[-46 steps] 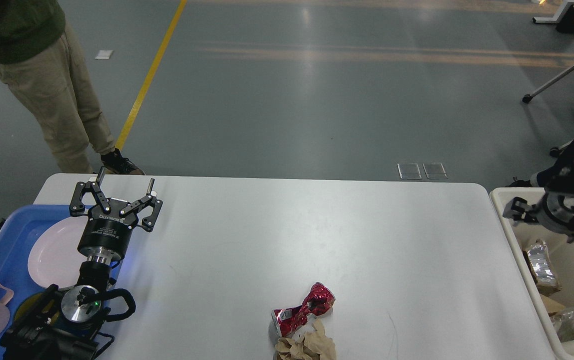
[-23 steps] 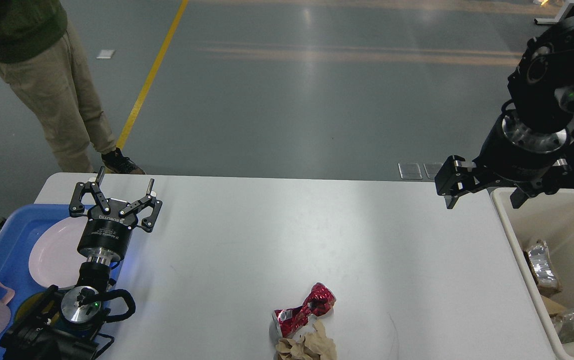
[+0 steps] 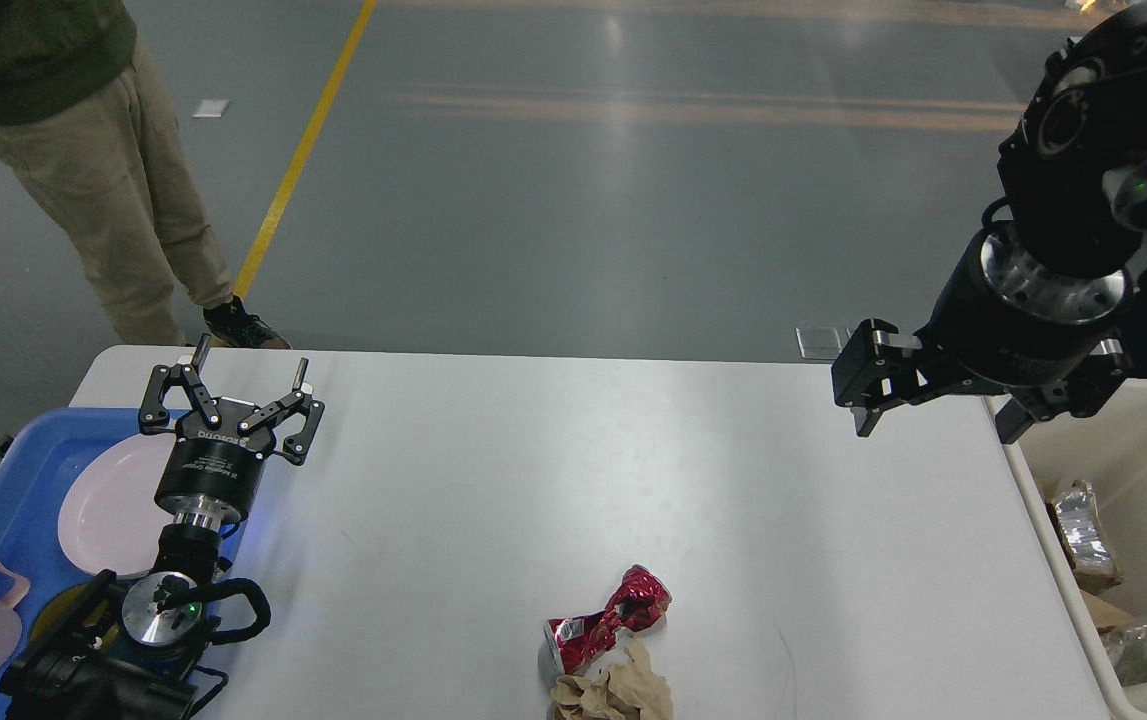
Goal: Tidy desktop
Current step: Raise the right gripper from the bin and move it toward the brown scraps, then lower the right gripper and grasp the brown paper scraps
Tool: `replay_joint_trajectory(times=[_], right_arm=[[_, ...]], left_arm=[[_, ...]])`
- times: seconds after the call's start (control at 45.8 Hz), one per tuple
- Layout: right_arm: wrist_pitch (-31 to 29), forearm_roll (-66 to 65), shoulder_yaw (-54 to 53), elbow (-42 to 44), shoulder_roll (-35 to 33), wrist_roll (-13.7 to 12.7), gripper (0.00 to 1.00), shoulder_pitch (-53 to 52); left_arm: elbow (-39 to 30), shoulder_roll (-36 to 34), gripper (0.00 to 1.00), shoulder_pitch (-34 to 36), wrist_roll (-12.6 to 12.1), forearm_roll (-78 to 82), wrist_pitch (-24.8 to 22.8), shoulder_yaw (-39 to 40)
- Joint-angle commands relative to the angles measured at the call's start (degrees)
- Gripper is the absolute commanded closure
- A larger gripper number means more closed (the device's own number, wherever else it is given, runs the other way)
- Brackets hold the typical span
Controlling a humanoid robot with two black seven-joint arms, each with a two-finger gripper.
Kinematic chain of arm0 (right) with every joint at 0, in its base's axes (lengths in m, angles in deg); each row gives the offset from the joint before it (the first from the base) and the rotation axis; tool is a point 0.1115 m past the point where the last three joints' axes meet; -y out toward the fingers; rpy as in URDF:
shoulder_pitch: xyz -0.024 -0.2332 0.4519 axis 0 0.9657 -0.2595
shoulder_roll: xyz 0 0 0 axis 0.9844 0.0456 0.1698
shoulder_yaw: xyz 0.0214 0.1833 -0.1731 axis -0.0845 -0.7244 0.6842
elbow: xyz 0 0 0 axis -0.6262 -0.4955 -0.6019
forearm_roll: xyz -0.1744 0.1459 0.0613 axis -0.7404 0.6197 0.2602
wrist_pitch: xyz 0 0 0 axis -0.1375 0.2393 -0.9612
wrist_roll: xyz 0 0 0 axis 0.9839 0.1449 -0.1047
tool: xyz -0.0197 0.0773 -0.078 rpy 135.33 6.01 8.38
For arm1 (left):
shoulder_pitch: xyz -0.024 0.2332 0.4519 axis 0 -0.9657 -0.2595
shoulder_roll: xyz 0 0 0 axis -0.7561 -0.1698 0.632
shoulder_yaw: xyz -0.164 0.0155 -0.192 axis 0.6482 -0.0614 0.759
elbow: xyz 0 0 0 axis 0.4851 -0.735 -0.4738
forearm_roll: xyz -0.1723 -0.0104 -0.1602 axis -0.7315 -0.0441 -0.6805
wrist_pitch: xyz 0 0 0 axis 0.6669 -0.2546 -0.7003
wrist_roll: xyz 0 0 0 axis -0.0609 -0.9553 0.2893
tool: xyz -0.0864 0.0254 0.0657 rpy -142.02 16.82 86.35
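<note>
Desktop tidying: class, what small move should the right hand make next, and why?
Probably swing the open, empty right hand down toward the crushed red can and crumpled brown paper, the only litter on the desktop, nearer the bin than the left hand.

Both arms are black. The left gripper (image 3: 248,370) has slim linkage fingers with pale tips on a cylindrical black body bearing white lettering, above a silver wrist ring, a looped black cable and a small green light. The right gripper (image 3: 933,405) has blocky black fingers below a silver flange with screws.
</note>
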Motion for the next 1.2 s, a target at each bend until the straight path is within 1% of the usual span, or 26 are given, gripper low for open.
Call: replay_joint_trajectory(times=[0.0,0.131,0.24,0.393,0.459,0.525,0.634,0.699,0.787,0.852,0.984,1.18], right_arm=[[-0.03,0.05,-1.44,0.03,-0.31,0.01,0.0,1.16],[0.14,0.05,-6.53,0.12,-1.98,-0.17,0.0,5.11],[1.63,-0.13,-15.66,0.21,-2.6,-0.17,0.0,11.96],[8.83,-1.45,-24.37,0.47,-2.42,-1.22,0.0,21.28],[12.44,-3.72,-27.1,0.56,-1.81,-2.54,0.0,25.49],[15.86,-7.32,-30.26,0.65,-0.49,-4.56,0.0,30.59],[21.75,-11.81,-34.57,1.7,5.3,-7.55,0.01,38.85],[23.78,-13.75,-37.12,1.96,6.8,-8.34,0.01,42.72],[25.63,-16.47,-39.06,3.89,7.25,-8.43,0.01,47.29],[27.64,-17.44,-39.32,6.35,8.38,-8.52,0.04,50.81],[31.16,-17.62,-39.24,11.89,11.2,-8.43,0.05,57.84],[35.47,-19.82,-39.59,15.67,13.31,-8.52,0.05,62.68]], left_arm=[[0.0,0.0,0.04,0.0,0.0,0.0,-0.09,0.0],[0.0,0.0,0.04,0.09,0.0,0.0,0.0,0.0],[-0.08,0.0,0.04,0.09,0.0,0.0,-0.09,0.0],[-0.08,0.0,0.04,0.0,0.0,0.0,0.0,0.0],[-0.08,0.0,0.04,0.09,0.0,0.0,-0.09,0.0],[-0.08,0.0,0.04,0.09,0.0,0.0,-0.09,0.0],[-0.08,0.0,0.04,0.0,0.0,0.0,-0.09,0.0],[-0.08,0.0,0.04,0.09,0.0,0.0,-0.09,0.0],[-0.08,0.0,0.04,0.09,0.0,0.0,-0.09,0.0],[0.0,0.0,0.04,0.09,0.0,0.0,-0.09,0.0],[-0.08,0.0,0.04,0.09,0.0,0.0,-0.09,0.0],[-0.08,0.0,0.04,0.0,0.0,0.0,-0.09,0.0]])
